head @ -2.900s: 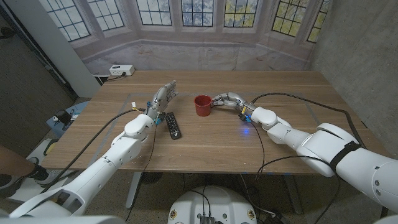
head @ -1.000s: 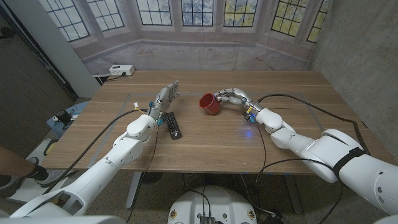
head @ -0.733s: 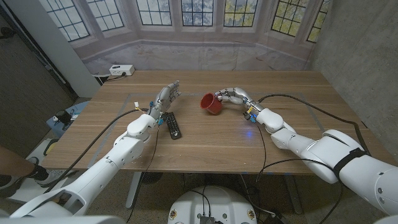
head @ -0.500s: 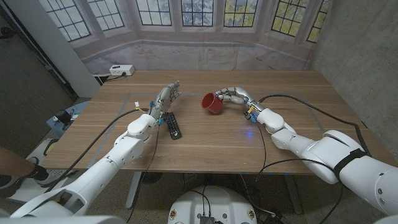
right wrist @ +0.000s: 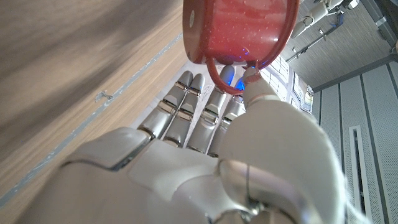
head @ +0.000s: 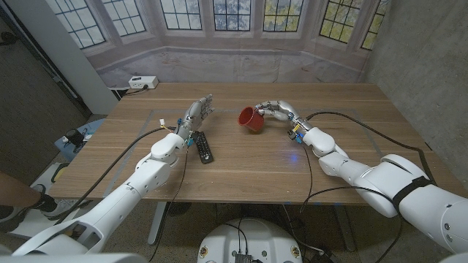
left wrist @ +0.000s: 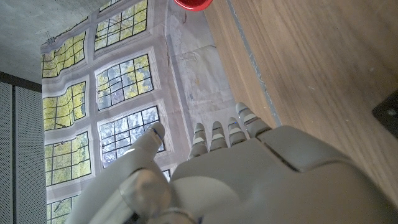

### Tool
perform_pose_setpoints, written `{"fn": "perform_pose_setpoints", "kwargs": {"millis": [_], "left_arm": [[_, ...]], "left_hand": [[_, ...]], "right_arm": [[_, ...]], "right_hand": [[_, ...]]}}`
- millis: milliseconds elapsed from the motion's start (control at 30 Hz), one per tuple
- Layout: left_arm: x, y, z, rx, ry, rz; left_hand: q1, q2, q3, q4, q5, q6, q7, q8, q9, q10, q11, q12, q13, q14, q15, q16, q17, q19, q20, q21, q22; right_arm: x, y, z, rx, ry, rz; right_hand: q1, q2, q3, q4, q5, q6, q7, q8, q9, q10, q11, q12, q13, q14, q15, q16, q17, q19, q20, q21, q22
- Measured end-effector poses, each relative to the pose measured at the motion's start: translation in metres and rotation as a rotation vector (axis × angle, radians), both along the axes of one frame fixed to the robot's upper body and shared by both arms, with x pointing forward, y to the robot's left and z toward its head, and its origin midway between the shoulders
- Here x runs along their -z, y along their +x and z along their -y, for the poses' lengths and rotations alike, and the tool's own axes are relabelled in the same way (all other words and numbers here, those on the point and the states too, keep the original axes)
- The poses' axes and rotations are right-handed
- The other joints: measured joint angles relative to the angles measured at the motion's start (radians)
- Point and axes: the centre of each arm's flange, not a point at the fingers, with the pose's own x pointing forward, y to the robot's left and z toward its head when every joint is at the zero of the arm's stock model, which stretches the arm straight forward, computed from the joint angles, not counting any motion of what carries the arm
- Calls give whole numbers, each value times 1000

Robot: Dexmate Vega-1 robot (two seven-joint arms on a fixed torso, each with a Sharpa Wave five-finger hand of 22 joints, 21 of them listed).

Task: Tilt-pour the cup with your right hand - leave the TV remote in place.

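Holding the red cup (head: pixel 251 120) by its handle, the right hand (head: pixel 278 111) keeps it tilted above the table (head: pixel 241 161), while the left hand (head: pixel 194 115), fingers spread, stands just beside the TV remote (head: pixel 202 146).

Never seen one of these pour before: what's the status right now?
Right hand holds red cup, tipped sideways above the table. Left hand open, idle. TV remote lies untouched. Nothing in the way.
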Motion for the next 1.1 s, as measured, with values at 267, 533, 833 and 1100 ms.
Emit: {"fn": "perform_pose_setpoints", "kwargs": {"millis": [267, 533, 833, 1100], "left_arm": [[-2, 2, 2, 5, 1, 0], [-3, 4, 4, 8, 1, -2], [-2, 6, 5, 11, -1, -7], [-2, 8, 6, 14, -3, -11]], "left_hand": [[0, 0, 0, 0, 0, 0, 0, 0, 0, 0, 0, 0, 0, 0, 0, 0, 0, 0, 0, 0, 0], [0, 0, 0, 0, 0, 0, 0, 0, 0, 0, 0, 0, 0, 0, 0, 0, 0, 0, 0, 0, 0], [0, 0, 0, 0, 0, 0, 0, 0, 0, 0, 0, 0, 0, 6, 5, 0, 0, 0, 0, 0, 0], [0, 0, 0, 0, 0, 0, 0, 0, 0, 0, 0, 0, 0, 5, 5, 0, 0, 0, 0, 0, 0]], "right_arm": [[-4, -3, 5, -3, 25, 18], [-7, -4, 9, 3, 38, 31], [-10, -5, 14, 12, 51, 43], [-10, -6, 17, 23, 63, 50]], "right_hand": [[0, 0, -7, -4, 0, 6, 6, 0, 0, 5, 5, 0, 0, 0, 0, 0, 1, 0, 0, 0, 0], [0, 0, -8, -3, 0, 10, 2, 0, 1, 9, 1, -4, 0, 3, -3, 0, 1, 0, 0, 0, 0], [4, 4, -11, 0, 0, 15, 4, 0, 0, 18, 4, -4, 0, 7, 0, 0, 1, 0, 0, 0, 0], [5, 5, -14, -3, 0, 18, 7, 0, 0, 22, 7, -4, 0, 12, -5, 0, 1, 5, -5, 0, 0]]}}
